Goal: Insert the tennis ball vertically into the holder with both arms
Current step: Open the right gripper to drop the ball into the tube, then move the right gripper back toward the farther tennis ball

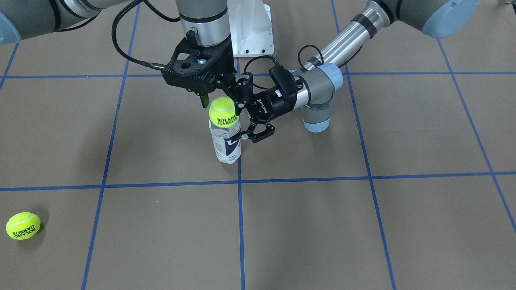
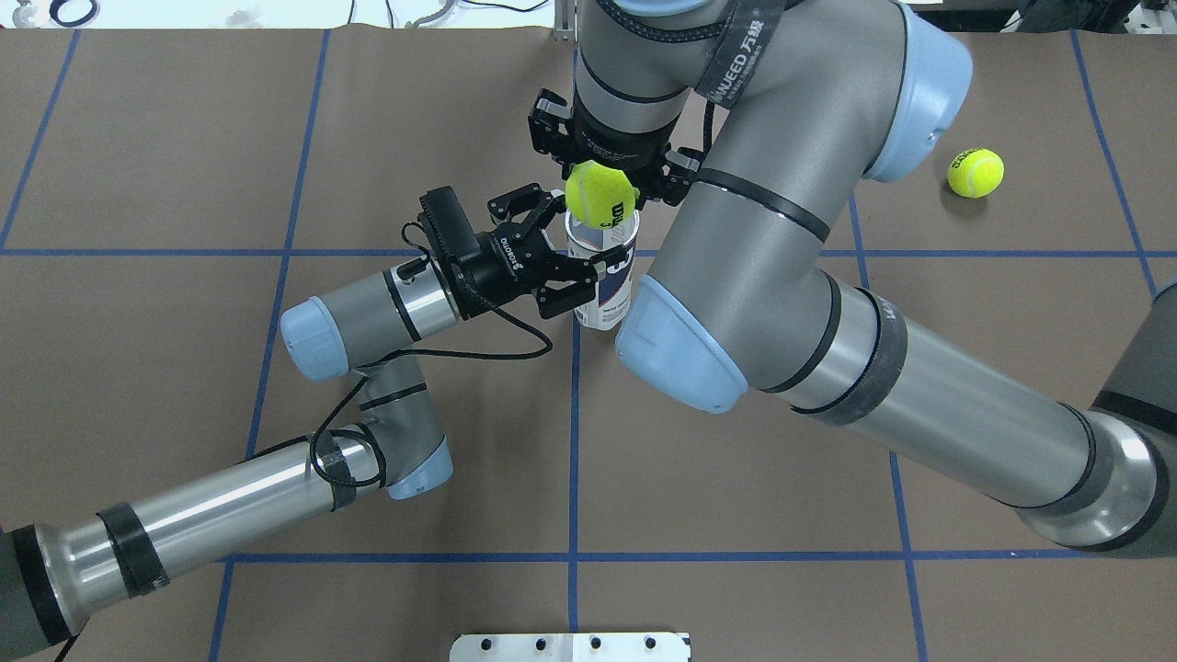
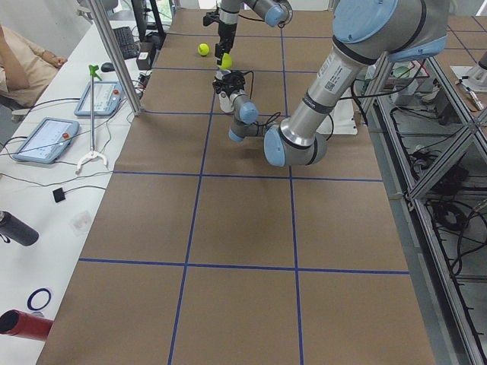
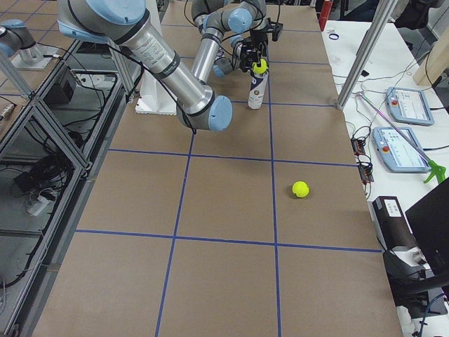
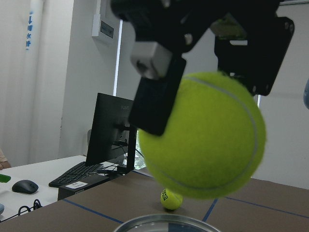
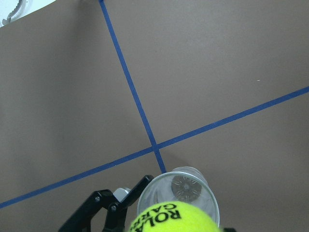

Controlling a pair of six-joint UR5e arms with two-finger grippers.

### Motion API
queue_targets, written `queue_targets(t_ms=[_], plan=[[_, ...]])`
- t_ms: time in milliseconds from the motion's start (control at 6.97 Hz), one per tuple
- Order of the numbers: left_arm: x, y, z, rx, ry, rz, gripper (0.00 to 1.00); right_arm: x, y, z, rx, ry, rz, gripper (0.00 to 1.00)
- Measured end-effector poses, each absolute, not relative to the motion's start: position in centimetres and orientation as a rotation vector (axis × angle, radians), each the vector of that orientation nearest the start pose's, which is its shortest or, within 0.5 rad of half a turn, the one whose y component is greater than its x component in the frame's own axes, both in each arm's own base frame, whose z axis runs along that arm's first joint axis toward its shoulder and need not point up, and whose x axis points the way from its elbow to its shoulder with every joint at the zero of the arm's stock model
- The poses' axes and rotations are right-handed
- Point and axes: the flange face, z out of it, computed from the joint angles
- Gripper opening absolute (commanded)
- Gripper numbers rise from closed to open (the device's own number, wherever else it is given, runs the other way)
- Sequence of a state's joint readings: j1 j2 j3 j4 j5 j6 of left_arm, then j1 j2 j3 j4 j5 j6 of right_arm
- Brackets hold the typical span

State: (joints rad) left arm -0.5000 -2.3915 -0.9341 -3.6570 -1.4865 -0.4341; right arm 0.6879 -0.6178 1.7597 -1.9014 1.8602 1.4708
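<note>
- Nearest the operators' edge: a spare tennis ball (image 1: 23,226) lies loose on the brown table (image 1: 363,225), well apart from everything else.
- Mid-table: the holder (image 1: 227,145) stands upright beside a crossing of the blue tape lines (image 1: 239,201), mouth open.
- The left gripper (image 2: 577,237) comes in sideways, jaws spread wide around the holder's upper body, pads against its wall.
- Directly above: the right gripper (image 1: 222,106) points down, jaws pinching the held tennis ball (image 1: 222,112). The ball hangs just over the holder's mouth, not yet inside.
- Farthest: the white pedestal base (image 1: 252,28).
</note>
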Motion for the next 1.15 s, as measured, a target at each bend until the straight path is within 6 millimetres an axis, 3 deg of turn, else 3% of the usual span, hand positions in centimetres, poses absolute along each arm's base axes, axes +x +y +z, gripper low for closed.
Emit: queue_targets(t_ms=[574,1147], plan=[[55.3,-46.4,24.1,1.693,1.524,0.241,0.87,-42.6,-48.9,3.8,0.077,-0.874,0.425,0.99],[55.5,-46.2,24.2,1.692,1.524,0.243,0.88,-36.8,-52.2,4.0,0.059,-0.912,0.418,0.99]])
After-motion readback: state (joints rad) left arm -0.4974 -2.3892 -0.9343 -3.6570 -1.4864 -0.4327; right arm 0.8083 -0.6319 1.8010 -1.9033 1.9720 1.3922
